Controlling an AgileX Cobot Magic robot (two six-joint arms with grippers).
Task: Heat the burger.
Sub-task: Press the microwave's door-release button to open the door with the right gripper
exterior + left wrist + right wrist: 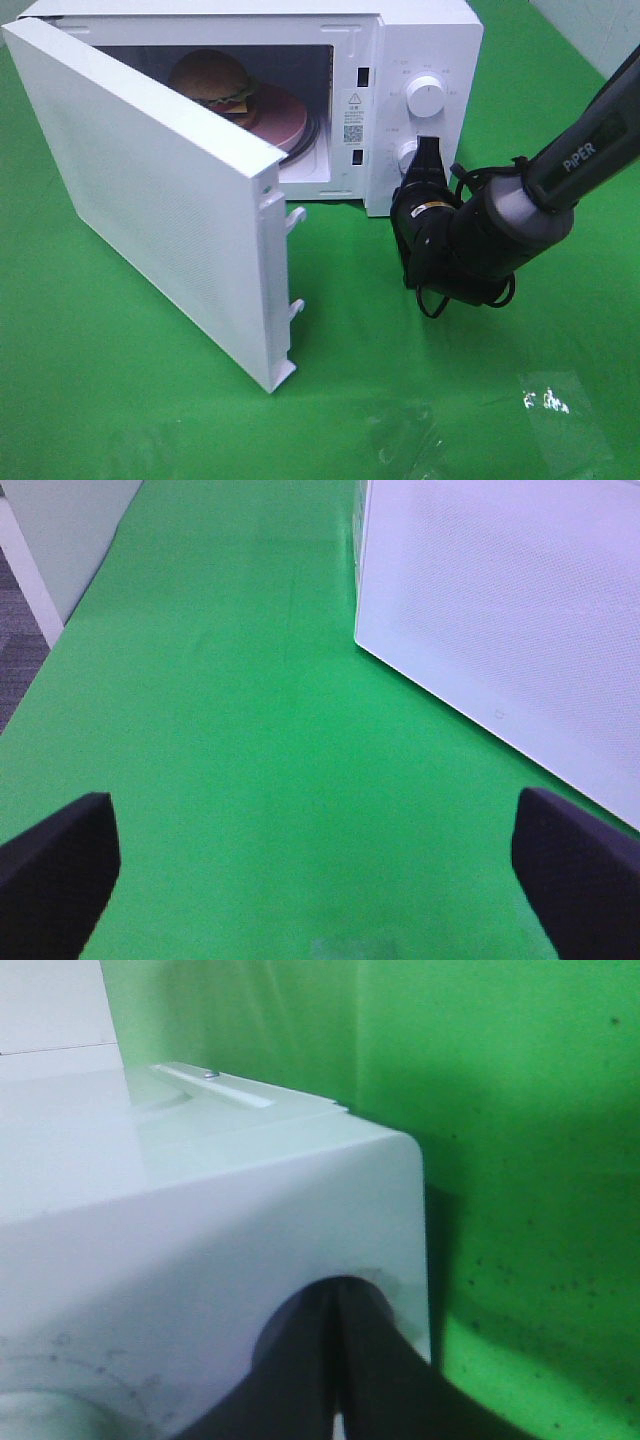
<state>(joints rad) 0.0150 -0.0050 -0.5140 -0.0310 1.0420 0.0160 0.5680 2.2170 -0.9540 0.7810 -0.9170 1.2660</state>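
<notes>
Exterior view, left half of frame: wide white microwave door (150, 200) swung partly open, its latch hooks on the edge facing lower centre. Green cloth tabletop (100, 390) under everything.

Upper centre-left, inside the open cavity: fist-sized burger with glossy brown bun, lettuce and cheese (213, 80), sitting tilted on the left part of a round pink plate (285, 118). Plate lies on the cavity floor. Door's top edge hides the burger's lower left. No claw near the burger.

Upper centre to upper right: white box microwave oven (425, 35), control panel on its right side. Round white upper knob (425, 97) is clear of the arm. Lower white knob (407, 154) is just below it and partly covered.

Centre right: right gripper (428, 150), black, points up at the lower knob. Right wrist view shows its fingers (375, 1370) pressed together with nothing between them, and the tips right at the white front panel near its rounded corner. Contact with the knob itself: can't tell. Grey-black right arm (570, 160) runs off toward the upper right.

Lower right: clear shiny plastic sheet (548, 402) flat on the cloth.

Left gripper (320, 880) shows only in the left wrist view: black fingers (55, 875) spread wide apart over bare green cloth, holding nothing, with the white door panel close by.
</notes>
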